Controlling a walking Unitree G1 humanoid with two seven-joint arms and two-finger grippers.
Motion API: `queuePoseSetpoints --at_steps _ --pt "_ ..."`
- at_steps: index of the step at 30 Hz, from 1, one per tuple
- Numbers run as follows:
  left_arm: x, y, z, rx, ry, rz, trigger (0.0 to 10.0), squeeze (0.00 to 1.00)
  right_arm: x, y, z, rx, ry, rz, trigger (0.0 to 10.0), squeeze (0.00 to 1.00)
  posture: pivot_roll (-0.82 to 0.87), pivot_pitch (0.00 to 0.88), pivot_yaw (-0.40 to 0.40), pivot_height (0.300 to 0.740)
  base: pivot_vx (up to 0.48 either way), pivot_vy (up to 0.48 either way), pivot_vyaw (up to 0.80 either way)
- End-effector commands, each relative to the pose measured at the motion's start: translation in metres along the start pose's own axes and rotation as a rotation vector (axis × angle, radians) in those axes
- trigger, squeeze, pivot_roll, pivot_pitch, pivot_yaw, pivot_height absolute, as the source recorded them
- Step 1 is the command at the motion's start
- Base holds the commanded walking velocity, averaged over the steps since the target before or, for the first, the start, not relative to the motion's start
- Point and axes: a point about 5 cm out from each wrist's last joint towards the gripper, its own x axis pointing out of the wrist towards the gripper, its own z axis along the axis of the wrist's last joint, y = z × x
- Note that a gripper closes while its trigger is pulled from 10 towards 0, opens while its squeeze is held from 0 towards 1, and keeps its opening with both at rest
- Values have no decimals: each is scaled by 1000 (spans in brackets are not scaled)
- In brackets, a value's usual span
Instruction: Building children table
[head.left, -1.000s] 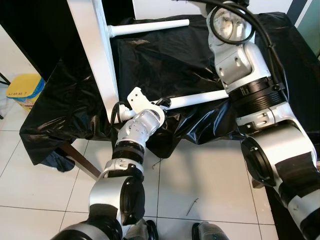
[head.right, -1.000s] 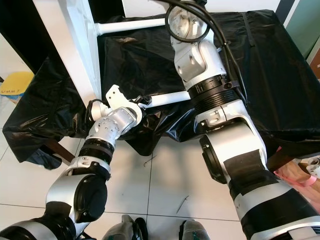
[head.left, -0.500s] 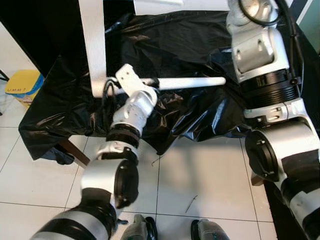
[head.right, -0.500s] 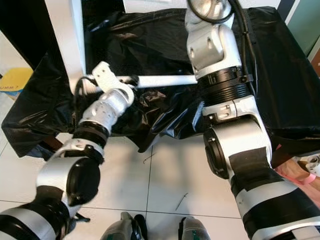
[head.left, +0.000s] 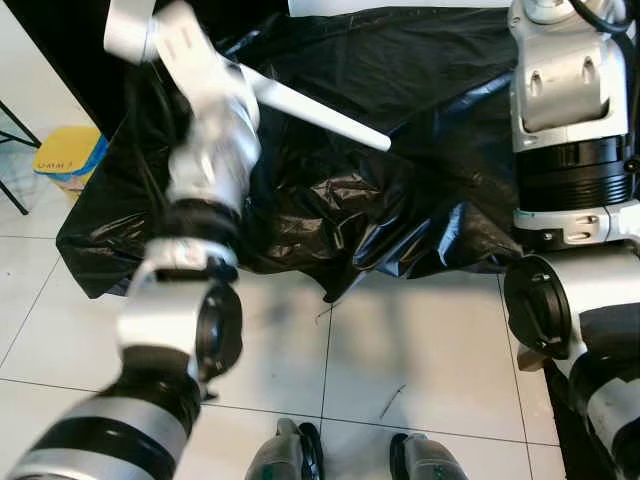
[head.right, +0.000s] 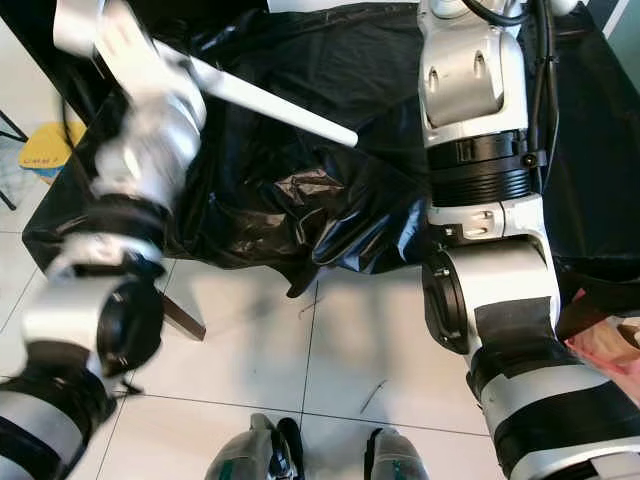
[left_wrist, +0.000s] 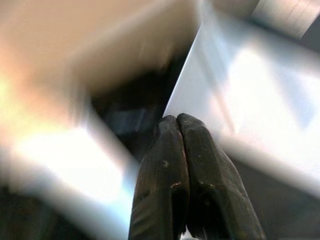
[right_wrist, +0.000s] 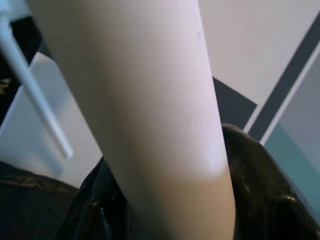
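Over the black plastic sheet (head.left: 420, 120) we have the left arm raised, blurred, with one white table leg (head.left: 320, 108) slanting across it.
We see the left gripper (left_wrist: 184, 150) in its wrist view with both fingers pressed together and nothing between them; white panel (left_wrist: 260, 105) just behind, blurry. Leg's upper end is attached to the panel. Right gripper: can't tell its state; its wrist view has a thick pale cylinder (right_wrist: 150, 115) up close, probably another leg, plus a thin white rod (right_wrist: 35, 95) further off. Count: one leg clear in the head views, four total, one panel. We judge assembly as at its end, legs all fitted, table being turned over.
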Motion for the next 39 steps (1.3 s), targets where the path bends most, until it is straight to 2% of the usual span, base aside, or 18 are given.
queuePoseSetpoints --at_steps 1,5,8,12,15,17,18,19,20,22,23,24,25,30,31,36,37,39 --pt "-1 -8 10 43 -41 -145 0 0 -9 12 -16 76 59 61 0 0 -130 120 100 740 0 0 0" --pt "-1 -14 34 75 -125 -193 0 0 -18 16 -30 69 101 73 0 0 -122 112 95 740 0 0 0" --pt "-2 -16 41 106 -158 -209 0 0 -24 19 -40 66 134 82 0 0 -118 111 92 740 0 0 0" --pt "-4 -16 41 122 -161 -215 0 0 -31 20 -50 65 172 87 0 0 -113 109 86 740 0 0 0" --pt "-9 -23 38 158 -165 -253 0 0 -47 22 -75 66 260 92 0 0 -106 111 80 740 0 0 0" --pt "-10 -24 38 159 -162 -262 0 0 -51 22 -80 69 279 92 0 0 -106 111 80 740 0 0 0" --pt "-12 -29 36 165 -158 -297 1804 0 -56 23 -89 80 315 89 0 0 -108 114 80 740 0 0 0" --pt "-15 -34 33 168 -147 -339 9961 0 -64 26 -100 87 354 87 0 0 -108 114 80 740 0 0 0" --pt "-15 -34 33 168 -147 -339 9961 0 -64 26 -100 87 354 87 0 0 -108 114 80 740 0 0 0" --pt "-23 -48 20 191 -96 -454 10000 0 -83 33 -129 133 453 77 0 0 -105 122 82 740 0 0 0" --pt "-23 -48 20 191 -96 -454 10000 0 -83 33 -129 133 453 77 0 0 -105 122 82 740 0 0 0" --pt "-26 -51 16 190 -74 -484 10000 0 -89 36 -137 191 483 62 4431 0 -105 122 84 740 0 0 0" --pt "-29 -54 11 201 -57 -516 10000 0 -94 39 -142 231 486 48 10000 0 -105 125 90 740 0 0 0" --pt "-31 -55 5 216 -33 -552 10000 0 -99 40 -148 247 482 21 10000 0 -99 130 98 740 0 0 0" --pt "-35 -58 1 234 -13 -593 10000 0 -104 40 -155 339 502 -13 10000 0 -92 135 100 740 0 0 0" --pt "-37 -59 -2 231 6 -606 10000 0 -106 40 -159 393 503 -34 10000 0 -91 137 102 740 0 0 0" --pt "-39 -57 -7 247 31 -626 10000 596 -109 40 -160 432 496 -47 10000 1000 -88 143 105 740 0 0 0" --pt "-40 -56 -8 251 39 -632 10000 596 -110 40 -160 449 495 -53 10000 1000 -87 144 105 740 0 0 0"
